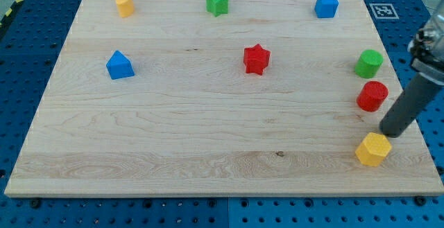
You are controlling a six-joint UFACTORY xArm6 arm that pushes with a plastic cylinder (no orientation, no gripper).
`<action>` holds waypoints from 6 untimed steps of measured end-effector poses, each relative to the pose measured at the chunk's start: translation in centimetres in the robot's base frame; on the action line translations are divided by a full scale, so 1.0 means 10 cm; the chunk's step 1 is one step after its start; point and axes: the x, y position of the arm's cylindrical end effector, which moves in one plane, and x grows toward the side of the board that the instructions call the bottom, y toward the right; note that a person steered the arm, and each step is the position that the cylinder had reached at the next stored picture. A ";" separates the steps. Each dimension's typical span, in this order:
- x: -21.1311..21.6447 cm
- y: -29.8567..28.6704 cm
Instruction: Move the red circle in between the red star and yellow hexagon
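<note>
The red circle [372,95] stands near the board's right edge, just below the green circle [369,63]. The red star [256,59] sits near the middle of the board, well to the left of the red circle. The yellow hexagon [373,149] lies at the lower right, below the red circle. My tip [388,132] rests on the board between the red circle and the yellow hexagon, just above the hexagon's upper right and below right of the red circle. The dark rod slants up to the view's right.
A yellow block [124,4], a green star [217,2] and a blue cube [326,5] line the top edge of the wooden board [173,138]. A blue triangular block [119,65] sits at the left. The board's right edge is close to my tip.
</note>
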 end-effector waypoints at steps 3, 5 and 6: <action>-0.54 0.26; -0.54 -0.19; -0.54 -0.19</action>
